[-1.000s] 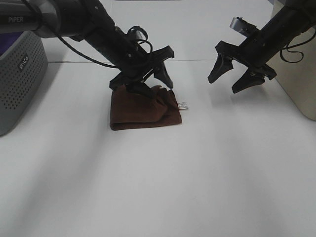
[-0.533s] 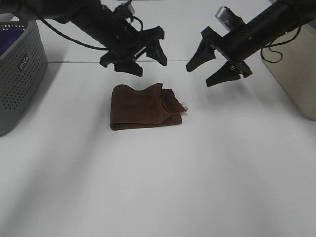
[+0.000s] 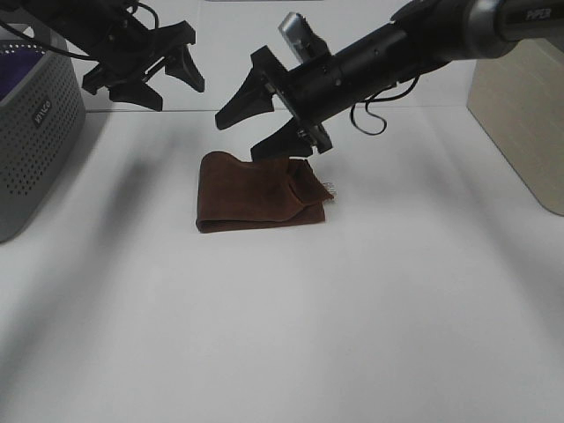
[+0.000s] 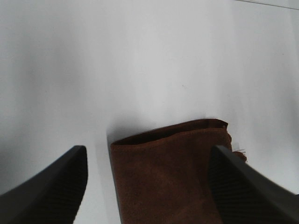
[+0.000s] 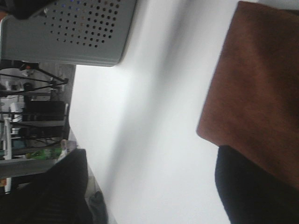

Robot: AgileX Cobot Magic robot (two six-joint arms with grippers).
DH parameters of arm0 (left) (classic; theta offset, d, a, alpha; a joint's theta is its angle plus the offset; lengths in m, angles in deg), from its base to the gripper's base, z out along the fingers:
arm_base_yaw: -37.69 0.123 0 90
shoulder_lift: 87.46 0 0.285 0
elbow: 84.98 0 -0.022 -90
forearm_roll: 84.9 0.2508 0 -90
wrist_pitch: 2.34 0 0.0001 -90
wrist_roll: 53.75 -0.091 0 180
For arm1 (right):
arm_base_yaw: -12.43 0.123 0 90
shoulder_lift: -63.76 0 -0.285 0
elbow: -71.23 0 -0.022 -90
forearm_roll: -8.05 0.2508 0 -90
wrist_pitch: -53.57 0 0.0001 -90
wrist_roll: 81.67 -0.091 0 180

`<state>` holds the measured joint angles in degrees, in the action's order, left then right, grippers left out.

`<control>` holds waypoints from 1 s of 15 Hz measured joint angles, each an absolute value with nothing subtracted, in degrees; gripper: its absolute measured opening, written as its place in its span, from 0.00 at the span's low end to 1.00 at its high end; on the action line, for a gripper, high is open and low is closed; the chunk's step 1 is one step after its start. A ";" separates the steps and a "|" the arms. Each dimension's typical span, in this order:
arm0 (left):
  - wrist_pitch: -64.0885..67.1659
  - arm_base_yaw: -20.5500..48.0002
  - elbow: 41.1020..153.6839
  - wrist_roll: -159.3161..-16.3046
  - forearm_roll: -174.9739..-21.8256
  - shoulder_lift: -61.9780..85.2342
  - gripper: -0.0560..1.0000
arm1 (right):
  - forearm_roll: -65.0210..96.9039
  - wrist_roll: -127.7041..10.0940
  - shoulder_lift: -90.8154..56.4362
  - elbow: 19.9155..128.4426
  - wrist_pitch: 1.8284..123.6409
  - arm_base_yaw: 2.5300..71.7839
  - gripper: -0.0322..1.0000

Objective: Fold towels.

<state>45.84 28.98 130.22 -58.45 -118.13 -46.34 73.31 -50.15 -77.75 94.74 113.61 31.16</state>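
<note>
Reddish-brown towel (image 3: 256,196) lies folded; left hand (image 3: 172,88) retreats, right hand (image 3: 235,138) swings in above, both spread.

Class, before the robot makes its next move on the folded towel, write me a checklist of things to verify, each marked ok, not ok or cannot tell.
1. Right pincer open: ok, jaws spread wide.
2. Left pincer off the towel: ok, open and held high, nearer the grey basket.
3. Right pincer over the towel's far edge: ok.
4. Right pincer touching the cloth: cannot tell.
5. Fold neat: not ok, one layer bunches at the corner with the tag.
</note>
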 joint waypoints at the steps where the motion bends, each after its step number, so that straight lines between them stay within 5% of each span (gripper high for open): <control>1: 45.90 29.04 130.22 -58.45 -117.85 -46.34 0.71 | 74.11 -50.04 -78.67 94.80 113.27 31.33 0.72; 8: 46.93 29.04 130.22 -58.45 -117.79 -46.34 0.71 | 73.88 -49.47 -85.60 95.26 108.23 22.74 0.72; 15: 49.45 29.04 130.22 -60.05 -114.52 -42.44 0.71 | 67.18 -49.47 -81.76 95.26 108.29 22.45 0.72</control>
